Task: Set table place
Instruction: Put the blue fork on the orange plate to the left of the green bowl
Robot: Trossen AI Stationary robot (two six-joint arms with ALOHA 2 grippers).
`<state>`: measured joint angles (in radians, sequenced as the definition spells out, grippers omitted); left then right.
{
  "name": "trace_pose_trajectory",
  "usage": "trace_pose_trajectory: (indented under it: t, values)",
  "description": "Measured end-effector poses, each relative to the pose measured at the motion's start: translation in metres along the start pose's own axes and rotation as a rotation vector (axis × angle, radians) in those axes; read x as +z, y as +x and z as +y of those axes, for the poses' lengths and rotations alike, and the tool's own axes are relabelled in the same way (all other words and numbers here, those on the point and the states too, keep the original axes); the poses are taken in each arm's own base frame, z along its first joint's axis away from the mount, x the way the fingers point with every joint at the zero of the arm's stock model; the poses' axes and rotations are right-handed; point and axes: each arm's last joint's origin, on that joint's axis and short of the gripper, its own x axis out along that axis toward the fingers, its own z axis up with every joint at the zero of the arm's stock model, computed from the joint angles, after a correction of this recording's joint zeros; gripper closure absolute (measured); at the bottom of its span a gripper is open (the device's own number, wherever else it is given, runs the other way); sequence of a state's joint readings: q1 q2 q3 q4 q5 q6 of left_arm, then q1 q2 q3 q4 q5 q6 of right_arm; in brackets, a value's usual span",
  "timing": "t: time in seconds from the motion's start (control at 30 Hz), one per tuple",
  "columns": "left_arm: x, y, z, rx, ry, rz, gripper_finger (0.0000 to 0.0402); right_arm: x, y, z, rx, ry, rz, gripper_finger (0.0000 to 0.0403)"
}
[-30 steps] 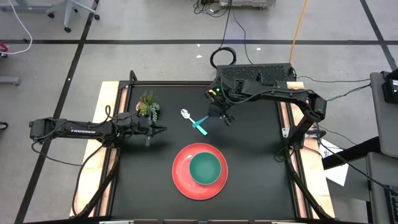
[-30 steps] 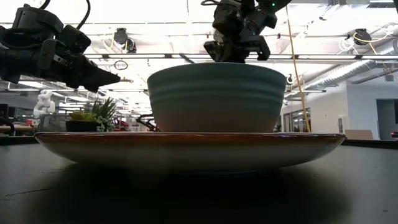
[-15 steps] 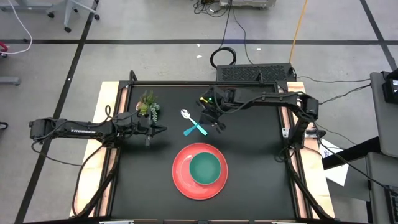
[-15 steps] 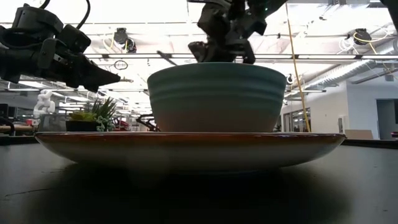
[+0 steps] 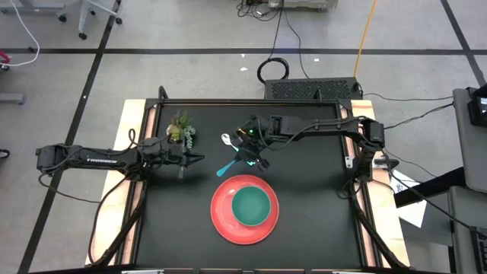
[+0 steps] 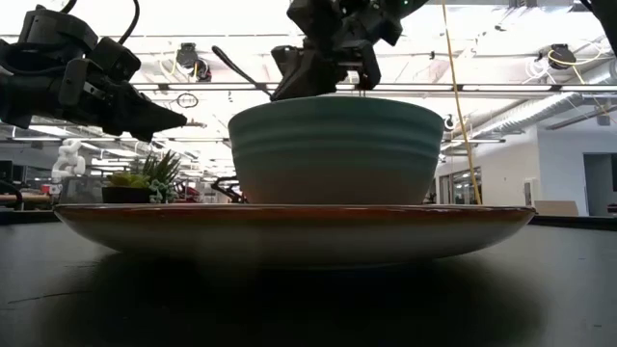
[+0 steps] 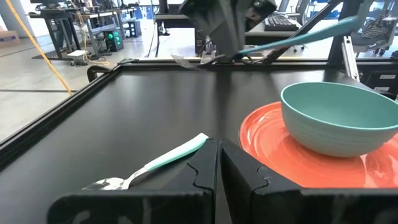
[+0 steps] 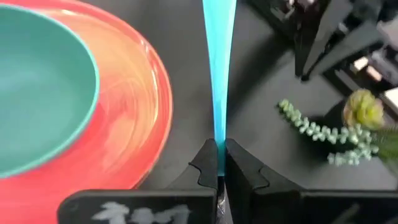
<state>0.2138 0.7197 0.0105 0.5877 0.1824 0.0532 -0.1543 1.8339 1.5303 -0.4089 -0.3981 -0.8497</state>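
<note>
Item: large round red plate [image 5: 222, 221], lower centre of the high view, resting on the matte black table [image 5: 304, 213]; smaller teal-green bowl [image 5: 252, 206] sits inside it.

Item: right gripper [image 5: 251, 159], just above the plate's upper edge, clenched on a utensil with a light-blue handle [image 5: 227, 167]; in the right wrist view the handle [image 8: 219, 74] runs straight out from between the closed fingers [image 8: 205, 163]. This is the fork. A second ago this gripper stood further right and higher in the frame, and the handle lay beside the other utensil.

Item: silver-headed utensil [image 5: 227, 139], on the table left of the right gripper, partly under it.

Item: left gripper [image 5: 196, 158], left of centre, fingers closed on nothing, unmoved.

Item: small green potted plant [image 5: 183, 129], upper left of the table.

Writing: white lettering along the left arm [image 5: 99, 160], too small to read.
</note>
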Motion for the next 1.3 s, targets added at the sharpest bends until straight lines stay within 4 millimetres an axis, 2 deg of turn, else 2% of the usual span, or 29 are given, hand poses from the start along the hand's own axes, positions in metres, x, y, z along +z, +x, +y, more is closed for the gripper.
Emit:
trace_pose_trajectory:
  t: [0.17, 0.5, 0.9, 1.1, 1.3]
  values:
    - [0.000, 0.000, 0.000, 0.000, -0.005, 0.000, 0.0376, 0.008, 0.017, 0.005, 0.027, -0.010, -0.077, 0.0402]
    - [0.000, 0.000, 0.000, 0.000, -0.013, 0.003, 0.0376, -0.003, 0.052, 0.006, 0.120, 0.013, -0.061, 0.0403]
    - [-0.001, 0.000, 0.000, -0.001, -0.012, 0.011, 0.0376, 0.004, 0.061, 0.017, 0.162, -0.085, -0.071, 0.0403]
    - [-0.001, 0.000, 0.000, -0.001, -0.011, 0.010, 0.0376, -0.010, 0.079, 0.011, 0.139, -0.073, -0.074, 0.0403]
    - [-0.001, 0.000, 0.000, -0.001, -0.011, 0.010, 0.0376, -0.015, 0.079, 0.006, 0.120, -0.096, -0.078, 0.0403]
